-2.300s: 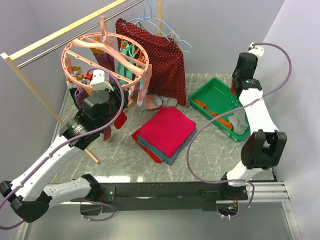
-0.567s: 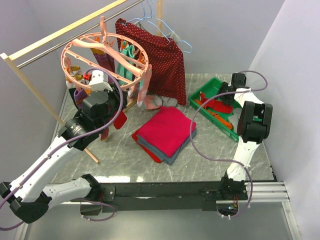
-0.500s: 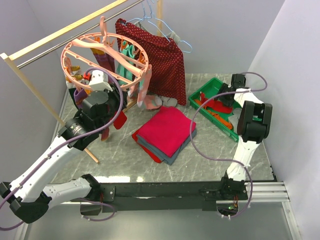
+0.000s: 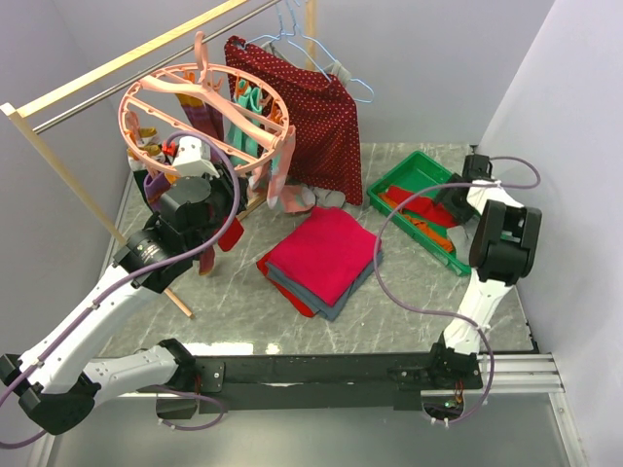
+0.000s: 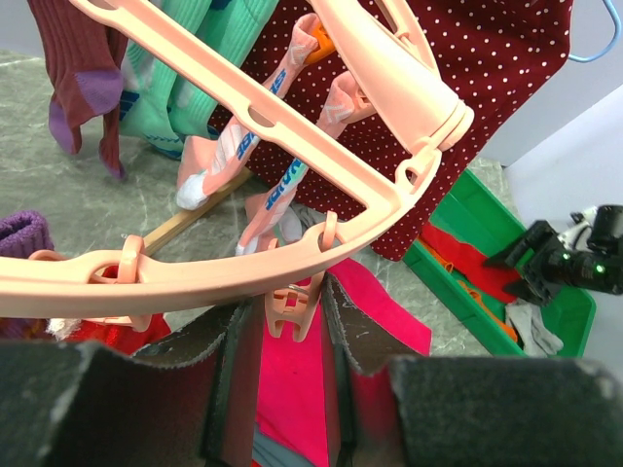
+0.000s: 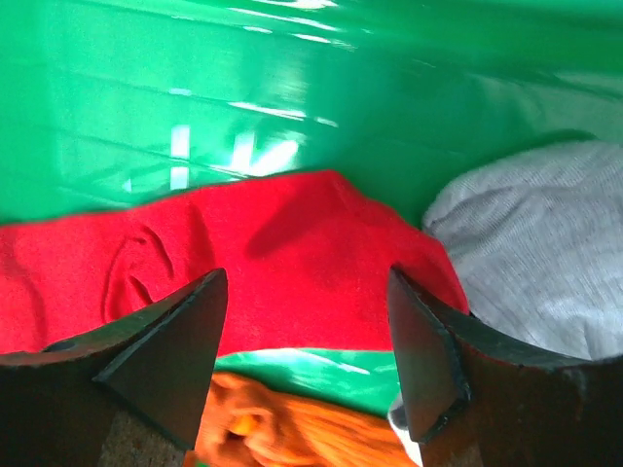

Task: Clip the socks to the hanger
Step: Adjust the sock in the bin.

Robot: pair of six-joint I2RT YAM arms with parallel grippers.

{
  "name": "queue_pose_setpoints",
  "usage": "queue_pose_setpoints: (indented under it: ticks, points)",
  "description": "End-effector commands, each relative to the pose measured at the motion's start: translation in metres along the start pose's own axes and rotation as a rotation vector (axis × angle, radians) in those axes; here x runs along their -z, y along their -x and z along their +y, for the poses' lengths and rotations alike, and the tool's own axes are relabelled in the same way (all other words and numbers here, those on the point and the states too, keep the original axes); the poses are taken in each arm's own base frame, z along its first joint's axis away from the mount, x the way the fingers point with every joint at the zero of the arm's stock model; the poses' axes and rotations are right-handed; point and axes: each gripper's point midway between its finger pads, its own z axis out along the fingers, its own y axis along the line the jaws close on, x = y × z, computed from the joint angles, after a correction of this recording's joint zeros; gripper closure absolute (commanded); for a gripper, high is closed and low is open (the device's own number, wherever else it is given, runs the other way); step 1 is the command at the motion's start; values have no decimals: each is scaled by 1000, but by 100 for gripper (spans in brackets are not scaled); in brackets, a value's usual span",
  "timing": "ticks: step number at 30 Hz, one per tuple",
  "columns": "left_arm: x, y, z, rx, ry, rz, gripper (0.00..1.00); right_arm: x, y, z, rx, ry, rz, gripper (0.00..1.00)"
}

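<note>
Robotics lab cell: plain grey walls (image 4: 428, 68), marble-look worktop (image 4: 253, 316), left arm (image 4: 107, 302) and right arm (image 4: 487, 282) on black rail (image 4: 321, 370).

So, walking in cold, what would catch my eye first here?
The round pink hanger at the back left, socks dangling from it, with the left end effector closed around one clip. Beside it hangs a dark red dotted garment; at right, the open right end effector hovers over a red sock in the green tray.

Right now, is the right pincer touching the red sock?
Cannot tell: the right wrist view shows the open right pincer over the red sock, but not whether they meet.
</note>
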Motion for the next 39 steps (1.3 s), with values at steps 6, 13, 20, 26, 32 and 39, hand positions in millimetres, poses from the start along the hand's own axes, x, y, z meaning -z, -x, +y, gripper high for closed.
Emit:
queue_pose_setpoints:
  ticks: [6,13,20,26,32,39]
  points:
    - [7,15,-3,10,-21,-40,99,44,32,-35,-59,-79,-198,26]
    - [7,15,-4,8,-23,-39,99,79,51,61,305,130,-310,27]
    - [7,16,-5,6,-23,-38,99,51,10,111,641,153,-157,30]
    - [5,13,-6,4,-27,-35,99,29,-22,119,769,148,-37,32]
    - [5,13,-4,-4,-24,-36,99,10,-43,114,799,127,38,33]
    - [5,12,-4,-6,-21,-31,99,1,-41,113,786,105,25,51]
